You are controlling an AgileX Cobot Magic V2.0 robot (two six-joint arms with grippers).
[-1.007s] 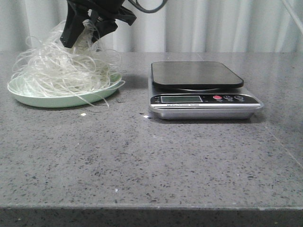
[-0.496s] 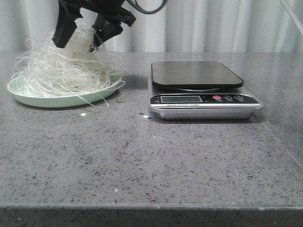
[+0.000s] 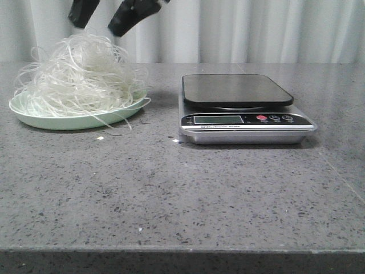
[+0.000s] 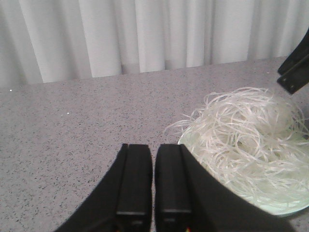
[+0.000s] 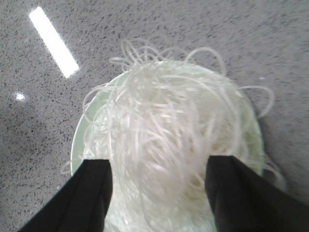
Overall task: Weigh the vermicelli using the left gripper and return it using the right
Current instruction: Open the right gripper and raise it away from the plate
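Note:
The vermicelli (image 3: 80,74) is a loose whitish tangle heaped on the pale green plate (image 3: 68,121) at the table's left. My right gripper (image 3: 105,20) hangs just above the heap, open and empty, its two black fingers spread apart. In the right wrist view the vermicelli (image 5: 164,121) lies below the gripper (image 5: 159,164), over the plate (image 5: 78,140). My left gripper (image 4: 153,150) is shut and empty, beside the plate (image 4: 186,141) and the vermicelli (image 4: 246,135); it is out of the front view. The scale (image 3: 239,91) stands right of the plate with nothing on it.
A finger of the right gripper (image 4: 294,72) shows at the edge of the left wrist view. A small pale crumb (image 3: 100,138) lies in front of the plate. White curtains hang behind the grey speckled table (image 3: 171,194).
My right gripper has opened, let go of the vermicelli and risen. The vermicelli has settled back into a heap on the plate.

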